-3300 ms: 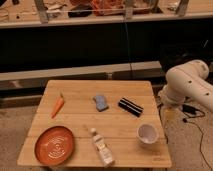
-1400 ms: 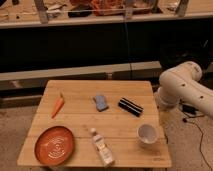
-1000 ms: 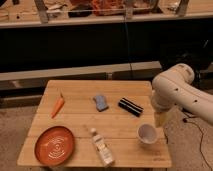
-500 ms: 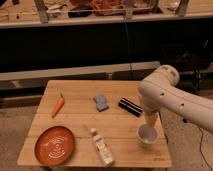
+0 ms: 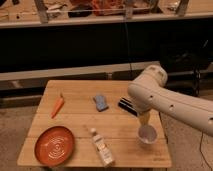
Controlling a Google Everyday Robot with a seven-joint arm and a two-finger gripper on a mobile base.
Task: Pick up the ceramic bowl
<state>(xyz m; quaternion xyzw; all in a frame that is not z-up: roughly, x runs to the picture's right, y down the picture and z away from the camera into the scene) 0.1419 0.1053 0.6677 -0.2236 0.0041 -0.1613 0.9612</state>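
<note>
The ceramic bowl (image 5: 54, 145) is a wide, shallow orange-red dish with pale rings inside. It sits at the front left corner of the wooden table (image 5: 80, 120). My white arm (image 5: 170, 102) reaches in from the right over the table's right side. My gripper (image 5: 144, 119) hangs below the arm, just above the small white cup (image 5: 147, 134). It is far to the right of the bowl and holds nothing that I can see.
A carrot (image 5: 57, 106) lies at the left. A blue sponge-like block (image 5: 101, 102) is at the middle back, and a black item (image 5: 126, 105) is partly hidden by my arm. A clear bottle (image 5: 102, 147) lies between the bowl and the cup. Dark shelving stands behind the table.
My arm has swung left from beside the table's right edge to over its right side. The gripper has moved across above the white cup. The objects have not moved.
</note>
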